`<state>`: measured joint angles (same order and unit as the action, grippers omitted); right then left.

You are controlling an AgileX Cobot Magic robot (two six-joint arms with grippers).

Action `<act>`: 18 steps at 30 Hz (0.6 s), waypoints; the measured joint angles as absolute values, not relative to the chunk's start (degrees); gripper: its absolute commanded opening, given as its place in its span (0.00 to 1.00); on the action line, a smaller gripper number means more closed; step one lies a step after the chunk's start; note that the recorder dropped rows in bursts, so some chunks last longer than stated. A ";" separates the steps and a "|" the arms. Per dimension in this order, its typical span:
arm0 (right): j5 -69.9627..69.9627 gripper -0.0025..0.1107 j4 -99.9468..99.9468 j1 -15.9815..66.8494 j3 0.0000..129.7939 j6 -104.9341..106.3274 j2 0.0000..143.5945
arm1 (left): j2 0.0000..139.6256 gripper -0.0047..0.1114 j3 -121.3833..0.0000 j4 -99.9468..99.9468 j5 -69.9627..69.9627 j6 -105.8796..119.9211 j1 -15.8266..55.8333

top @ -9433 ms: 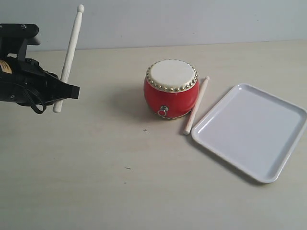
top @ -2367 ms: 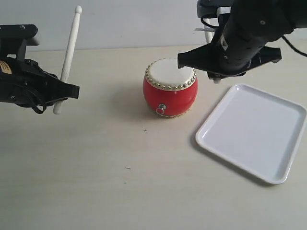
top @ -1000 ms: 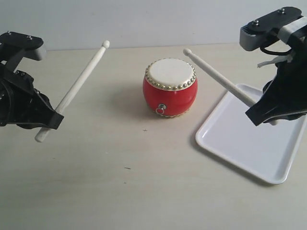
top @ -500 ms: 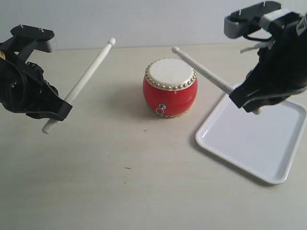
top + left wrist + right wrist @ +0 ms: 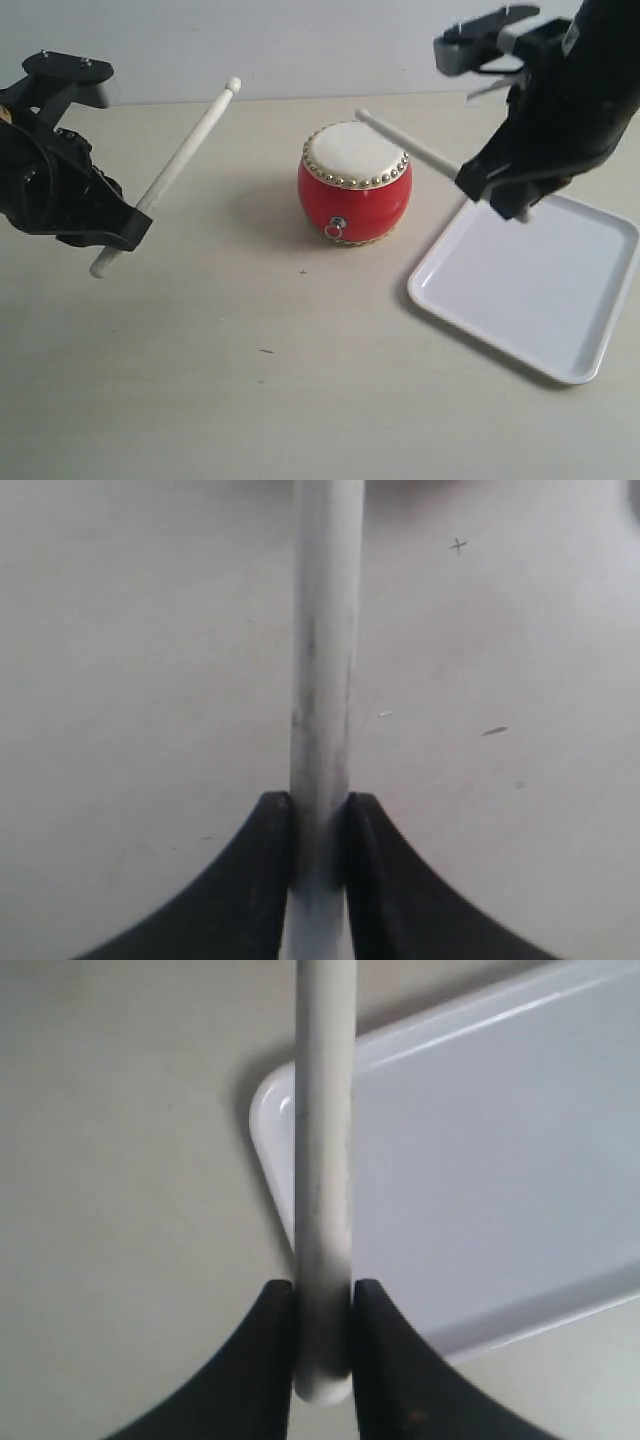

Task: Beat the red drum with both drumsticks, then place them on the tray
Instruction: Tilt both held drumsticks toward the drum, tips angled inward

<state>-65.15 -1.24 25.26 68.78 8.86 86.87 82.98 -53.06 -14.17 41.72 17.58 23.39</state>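
Note:
The red drum (image 5: 354, 185) stands mid-table, cream skin up. My left gripper (image 5: 125, 228) is shut on one drumstick (image 5: 180, 160), which slants up toward the drum with its tip well short of it; in the left wrist view the drumstick (image 5: 325, 650) runs straight out from between the fingers (image 5: 268, 860). My right gripper (image 5: 490, 188) is shut on the other drumstick (image 5: 410, 145), whose tip hangs just over the drum's far right rim. The right wrist view shows that drumstick (image 5: 324, 1160) gripped near its butt, above a corner of the white tray (image 5: 480, 1160).
The white tray (image 5: 540, 290) lies flat on the table to the right of the drum, under my right arm. Pale bare tabletop (image 5: 250, 380) spreads in front of the drum and out to the left.
My right gripper has moved left toward the drum and lowered its stick, so the tip now reaches the drum's rim. The left gripper and its stick have hardly moved in the last half second.

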 measured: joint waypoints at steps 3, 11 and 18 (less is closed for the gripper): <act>-66.91 0.02 2.18 25.21 72.86 7.80 83.29 | 84.77 0.04 -55.61 -14.53 43.72 18.59 23.86; -67.42 0.02 2.45 17.61 68.19 8.09 77.06 | 95.60 0.04 -73.37 -11.96 58.65 19.03 28.57; -66.19 0.02 -1.74 17.30 66.46 10.10 76.16 | 97.63 0.04 -79.03 -11.96 60.31 19.03 29.35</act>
